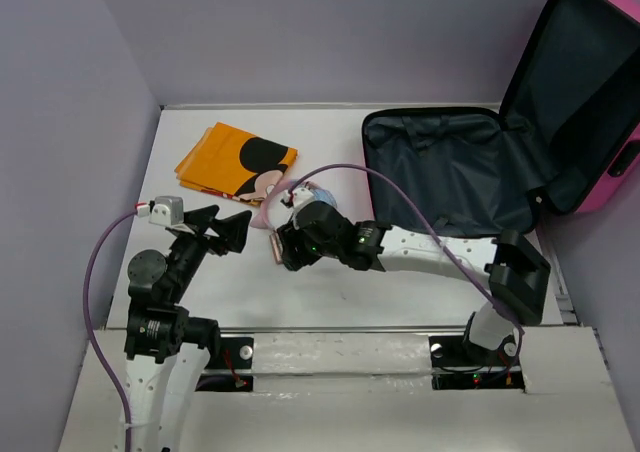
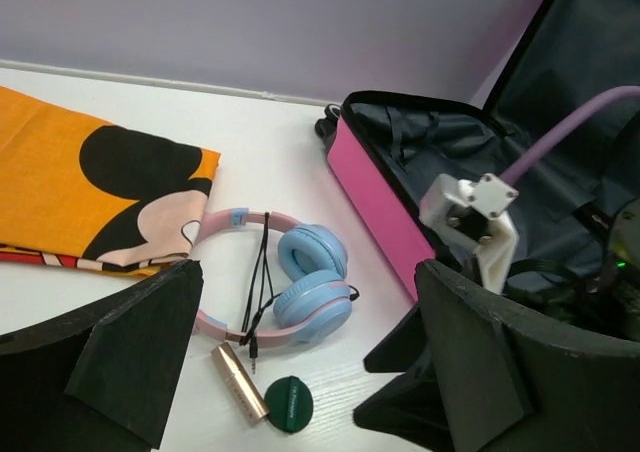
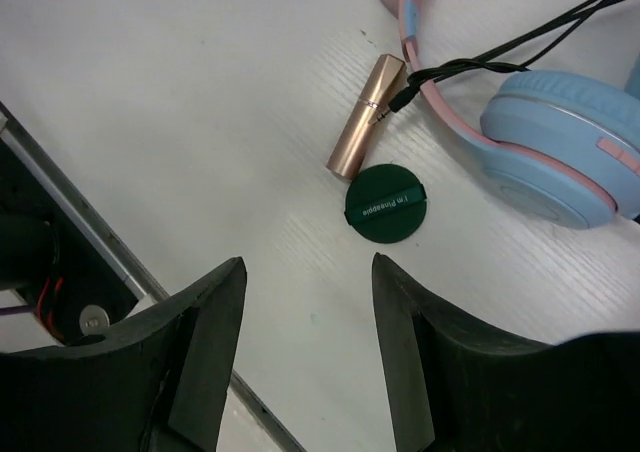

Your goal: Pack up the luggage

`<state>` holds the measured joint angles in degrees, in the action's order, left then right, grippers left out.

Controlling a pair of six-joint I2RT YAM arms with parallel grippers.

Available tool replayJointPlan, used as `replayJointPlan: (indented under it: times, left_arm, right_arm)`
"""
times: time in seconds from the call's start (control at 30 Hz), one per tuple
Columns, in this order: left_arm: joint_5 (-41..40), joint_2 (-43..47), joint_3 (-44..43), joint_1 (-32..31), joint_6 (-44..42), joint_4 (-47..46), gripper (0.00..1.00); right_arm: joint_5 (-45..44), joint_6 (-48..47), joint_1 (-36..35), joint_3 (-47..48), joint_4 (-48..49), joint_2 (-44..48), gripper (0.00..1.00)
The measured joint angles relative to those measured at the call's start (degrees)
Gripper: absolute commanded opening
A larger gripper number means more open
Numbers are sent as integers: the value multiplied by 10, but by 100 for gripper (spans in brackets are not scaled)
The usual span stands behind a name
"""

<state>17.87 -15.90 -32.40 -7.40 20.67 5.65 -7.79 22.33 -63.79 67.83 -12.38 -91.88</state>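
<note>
The hot-pink luggage (image 1: 612, 122) lies open at the back right, its lid standing up and its navy lining (image 1: 450, 167) bare. Its pink side also shows in the left wrist view (image 2: 380, 207). Pink-and-blue headphones (image 3: 550, 157), a gold lipstick tube (image 3: 365, 130) and a round dark-green puff (image 3: 387, 204) lie on the table. My right gripper (image 3: 308, 267) is open and empty, well above the table a little short of the puff. My left gripper (image 2: 305, 269) is open and empty, facing the same items from the left. In the top view the right gripper (image 1: 290, 245) covers most of them.
A folded orange Mickey Mouse cloth (image 1: 235, 162) lies at the back left, touching the headphones' band (image 2: 225, 222). The right arm's wrist (image 2: 475, 222) and purple cable hang in front of the suitcase. The table's near edge (image 3: 70, 232) is close behind the right gripper.
</note>
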Motion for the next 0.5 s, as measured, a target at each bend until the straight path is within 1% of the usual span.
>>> replayJointPlan:
  times: [0.33,0.5]
  left_arm:
    - [-20,12,-2,0,0,10,99]
    - [-21,12,-2,0,0,13,99]
  right_arm:
    - [-50,6,-12,115,-2,-169,52]
    - [-72,11,-12,147,-15,-226,48]
